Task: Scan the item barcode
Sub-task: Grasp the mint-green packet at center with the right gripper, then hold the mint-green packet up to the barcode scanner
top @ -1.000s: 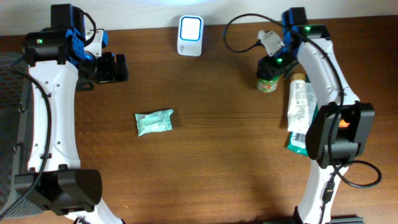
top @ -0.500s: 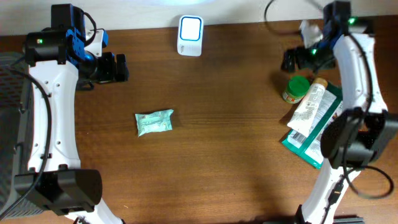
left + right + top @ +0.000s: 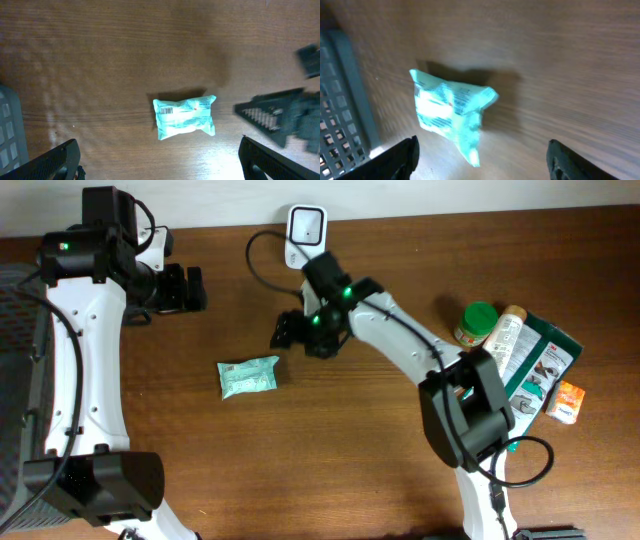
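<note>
A teal snack packet (image 3: 248,376) lies flat on the brown table, its barcode showing at its left end in the left wrist view (image 3: 185,117). The white barcode scanner (image 3: 306,227) stands at the table's back edge. My right gripper (image 3: 288,330) hangs open just right of and behind the packet, which lies in front and to the left of its spread fingers (image 3: 450,112) with nothing gripped (image 3: 480,167). My left gripper (image 3: 196,288) stays high at the back left, open and empty (image 3: 160,170), looking down on the packet and on the right gripper (image 3: 280,115).
A green-lidded jar (image 3: 478,323), a white tube (image 3: 505,336), a green pack (image 3: 545,365) and a small orange box (image 3: 568,401) are clustered at the right. A grey mesh basket (image 3: 340,100) stands at the table's left edge (image 3: 12,330).
My right arm has swung from the far right, by the jar and tube, across to the middle near the packet. Its jaws opened wide. The left arm has not moved.
</note>
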You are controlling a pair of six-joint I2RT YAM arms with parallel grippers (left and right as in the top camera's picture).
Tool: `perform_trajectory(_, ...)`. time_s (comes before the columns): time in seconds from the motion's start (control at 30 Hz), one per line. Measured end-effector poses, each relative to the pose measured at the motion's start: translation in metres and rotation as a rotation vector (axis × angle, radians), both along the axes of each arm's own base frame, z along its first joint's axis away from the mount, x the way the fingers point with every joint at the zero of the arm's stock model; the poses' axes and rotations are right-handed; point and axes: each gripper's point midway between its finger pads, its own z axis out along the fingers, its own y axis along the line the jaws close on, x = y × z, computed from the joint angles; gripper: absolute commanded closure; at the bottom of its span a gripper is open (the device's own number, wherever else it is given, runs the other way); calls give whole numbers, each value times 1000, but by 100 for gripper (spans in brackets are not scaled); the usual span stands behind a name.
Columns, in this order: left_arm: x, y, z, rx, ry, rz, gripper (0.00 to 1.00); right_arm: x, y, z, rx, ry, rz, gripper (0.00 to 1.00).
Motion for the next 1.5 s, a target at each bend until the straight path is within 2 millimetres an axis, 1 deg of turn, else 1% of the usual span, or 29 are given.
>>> perform_trajectory(0.07,0,0,0,0,1,0,1,-10,20,-11,26,11,-19,32)
perform_trajectory(0.17,0,0,0,0,1,0,1,-17,33,-16,40,44,-34,40)
perform_trajectory(0.23,0,0,0,0,1,0,1,-22,38,-29,32,73,-36,47)
perform_trajectory(0.27,0,0,0,0,1,0,1,-27,42,-44,23,100,-30,51)
perform_trajectory(0.33,0,0,0,0,2,0,1,-26,55,-53,75,100,-12,60)
perform_trajectory(0.37,0,0,0,0,1,0,1,-26,59,-54,90,105,-5,69)
perform_trajectory(0.43,0,0,0,0,1,0,1,-30,62,-58,107,124,12,96)
perform_trajectory(0.57,0,0,0,0,1,0,1,-29,61,-53,147,88,88,96)
perform_trajectory(0.6,0,0,0,0,1,0,1,-26,54,-51,168,79,114,96)
perform_trajectory(0.63,0,0,0,0,1,0,1,-14,37,-47,195,56,129,96)
perform_trajectory(0.67,0,0,0,0,2,0,1,-4,8,-39,189,63,112,96)
perform_trajectory(0.7,0,0,0,0,1,0,1,12,-24,-15,200,17,84,96)
perform_trajectory(0.77,0,0,0,0,1,0,1,26,-77,49,220,-76,34,96)
perform_trajectory(0.83,0,0,0,0,2,0,1,25,-112,93,245,-128,-6,96)
perform_trajectory(0.87,0,0,0,0,1,0,1,25,-137,120,257,-170,-44,96)
perform_trajectory(0.93,0,0,0,0,1,0,1,19,-155,140,257,-191,-77,96)
perform_trajectory(1.0,0,0,0,0,1,0,1,4,-164,163,235,-209,-97,96)
perform_trajectory(1.03,0,0,0,0,1,0,1,-5,-167,181,223,-247,-102,96)
perform_trajectory(1.13,0,0,0,0,2,0,1,-18,-170,212,223,-319,-116,96)
perform_trajectory(1.17,0,0,0,0,1,0,1,-19,-171,214,202,-329,-123,96)
perform_trajectory(1.2,0,0,0,0,1,0,1,-19,-170,210,169,-334,-124,96)
perform_trajectory(1.27,0,0,0,0,1,0,1,-24,-150,199,23,-363,-87,96)
perform_trajectory(1.3,0,0,0,0,2,0,1,-20,-143,208,-22,-406,-80,96)
perform_trajectory(1.33,0,0,0,0,1,0,1,-9,-140,234,-63,-493,-93,96)
perform_trajectory(1.37,0,0,0,0,2,0,1,-3,-145,247,-106,-520,-106,96)
perform_trajectory(1.4,0,0,0,0,2,0,1,19,-148,268,-149,-612,-131,96)
perform_trajectory(1.43,0,0,0,0,2,0,1,42,-154,279,-221,-695,-165,96)
perform_trajectory(1.47,-1,0,0,0,2,0,1,70,-156,286,-314,-808,-191,96)
perform_trajectory(1.5,-1,0,0,0,2,0,1,100,-150,293,-412,-945,-207,96)
